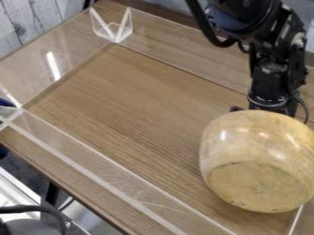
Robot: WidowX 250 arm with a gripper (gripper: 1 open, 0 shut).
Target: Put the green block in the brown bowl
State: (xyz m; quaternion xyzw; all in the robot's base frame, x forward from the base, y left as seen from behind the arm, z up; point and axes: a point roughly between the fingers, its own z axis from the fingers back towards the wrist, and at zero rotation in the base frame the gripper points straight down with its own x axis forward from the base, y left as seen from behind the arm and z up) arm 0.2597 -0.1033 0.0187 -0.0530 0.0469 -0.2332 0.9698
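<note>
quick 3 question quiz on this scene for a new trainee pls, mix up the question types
1. True or false: the brown bowl stands upright with its opening facing up.
2. Where does the arm's gripper sit relative to the bowl? A) just behind it B) at the table's far left corner C) inside it
3. Is the green block visible in this view?

Key:
1. False; it is tipped, its rounded underside toward the camera.
2. A
3. No; it cannot be seen.

Arm (pixel 273 55): matte black, chunky segmented links. Glossy black cables loop at 12 o'clock above wrist. Lower wrist section cylindrical w/ ribbed look; small light specks on housing, too blurry to ID.
</note>
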